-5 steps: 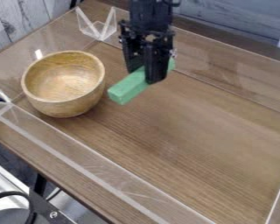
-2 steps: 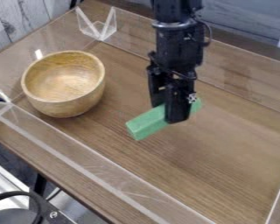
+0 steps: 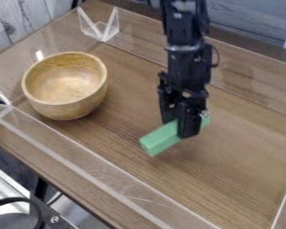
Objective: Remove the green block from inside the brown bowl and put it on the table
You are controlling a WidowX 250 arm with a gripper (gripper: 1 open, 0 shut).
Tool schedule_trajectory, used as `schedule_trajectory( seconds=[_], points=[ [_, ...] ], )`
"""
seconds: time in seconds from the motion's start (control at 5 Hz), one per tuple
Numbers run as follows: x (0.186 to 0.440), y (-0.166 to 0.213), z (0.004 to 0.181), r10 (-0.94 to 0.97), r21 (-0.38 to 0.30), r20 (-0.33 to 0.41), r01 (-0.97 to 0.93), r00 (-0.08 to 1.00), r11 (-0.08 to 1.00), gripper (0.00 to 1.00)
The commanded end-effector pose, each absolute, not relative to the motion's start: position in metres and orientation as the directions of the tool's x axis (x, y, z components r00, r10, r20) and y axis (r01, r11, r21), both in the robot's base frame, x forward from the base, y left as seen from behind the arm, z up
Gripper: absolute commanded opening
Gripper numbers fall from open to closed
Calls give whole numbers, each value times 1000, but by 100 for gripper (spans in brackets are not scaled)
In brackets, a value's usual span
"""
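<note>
**Operator:** Since the earlier frame I have carried the green block away from the brown bowl and down toward the right. Then it hung just beside the bowl's rim; now it sits low over bare wood, well apart from the bowl. The gripper pinches the block's upper end between its jaws, and the bar tilts, its free end pointing toward the front-left.

**Observer:** Is the block touching the table yet?

**Operator:** I cannot tell. The lower end looks at or just above the surface, with a thin shadow beneath it. I judge that the removal is done, the bowl's yellowish inside showing empty, and that the placing is all but complete; what is left is a short descent and a release.

**Observer:** How much room is there around the drop point?

**Operator:** Plenty. Open wood grain lies on every side of the block. The clear plastic edging strip runs along the near edge, some way in front of the block's free end. A small clear plastic stand sits at the far edge, well behind the arm. Because the bar is tilted, I expect it to tip flat on release, and the space toward the front-left should take that without reaching the strip.
</note>
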State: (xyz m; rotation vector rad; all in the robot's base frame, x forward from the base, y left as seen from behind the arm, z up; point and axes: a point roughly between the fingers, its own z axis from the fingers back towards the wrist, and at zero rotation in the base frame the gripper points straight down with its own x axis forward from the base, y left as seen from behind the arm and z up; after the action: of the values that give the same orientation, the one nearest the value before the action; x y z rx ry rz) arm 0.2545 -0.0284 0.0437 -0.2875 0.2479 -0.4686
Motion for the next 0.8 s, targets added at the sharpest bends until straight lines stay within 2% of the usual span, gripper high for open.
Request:
schedule_trajectory(
  seconds=[0.0, 0.2, 0.6],
  points=[
    [279, -18, 65, -413, -311, -82, 370, 907, 875, 0],
    [289, -9, 71, -355, -326, -55, 319, 933, 890, 0],
    [298, 11, 60, -331, -376, -53, 288, 942, 881, 0]
  ],
)
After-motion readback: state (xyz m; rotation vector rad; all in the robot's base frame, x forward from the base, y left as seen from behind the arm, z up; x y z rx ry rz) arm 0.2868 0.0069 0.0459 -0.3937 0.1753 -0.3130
